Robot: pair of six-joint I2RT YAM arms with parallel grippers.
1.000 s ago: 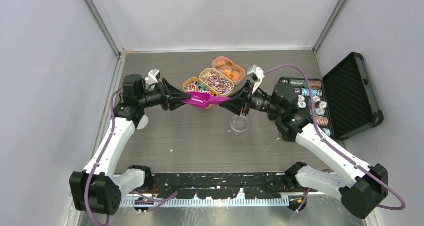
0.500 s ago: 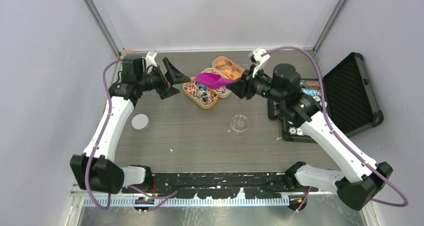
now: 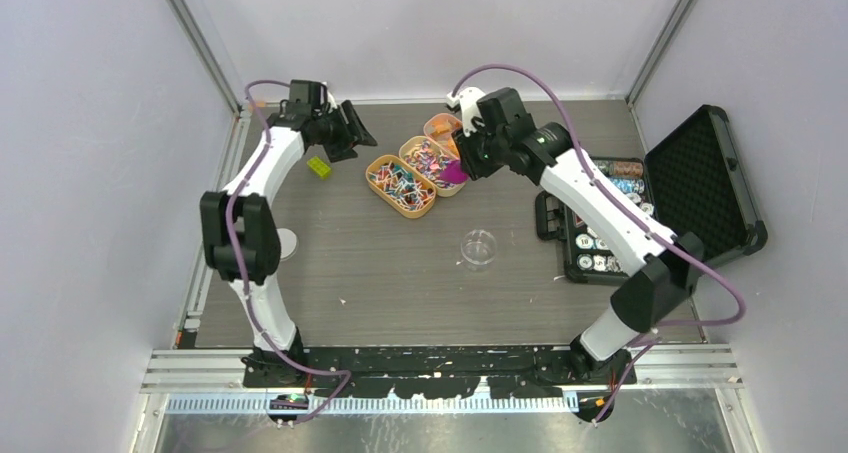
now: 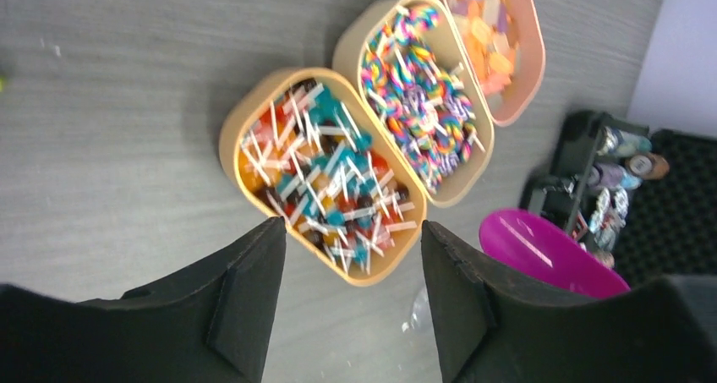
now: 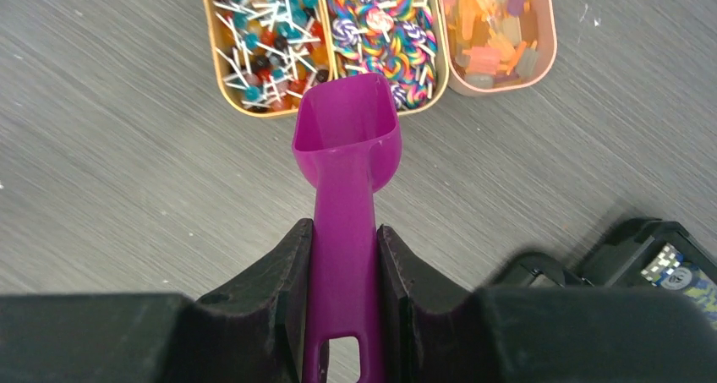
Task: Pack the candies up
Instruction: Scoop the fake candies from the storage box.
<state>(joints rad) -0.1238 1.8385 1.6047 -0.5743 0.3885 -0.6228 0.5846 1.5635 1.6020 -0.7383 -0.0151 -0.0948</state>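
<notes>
The candies fill three oval trays: stick sweets in red and blue, rainbow swirls and orange-pink pieces. They also show in the right wrist view as stick sweets, swirls and orange pieces, and in the left wrist view as the same three kinds. My right gripper is shut on the handle of the magenta scoop. The scoop's empty bowl hangs by the near end of the swirl tray. My left gripper is open and empty, left of the trays.
A small clear dish sits in front of the trays. An open black case with poker chips lies at the right. A yellow-green brick and a white round lid lie at the left.
The left gripper has let go of the scoop and swung back and left. The right gripper has carried the scoop a short way toward the back.
</notes>
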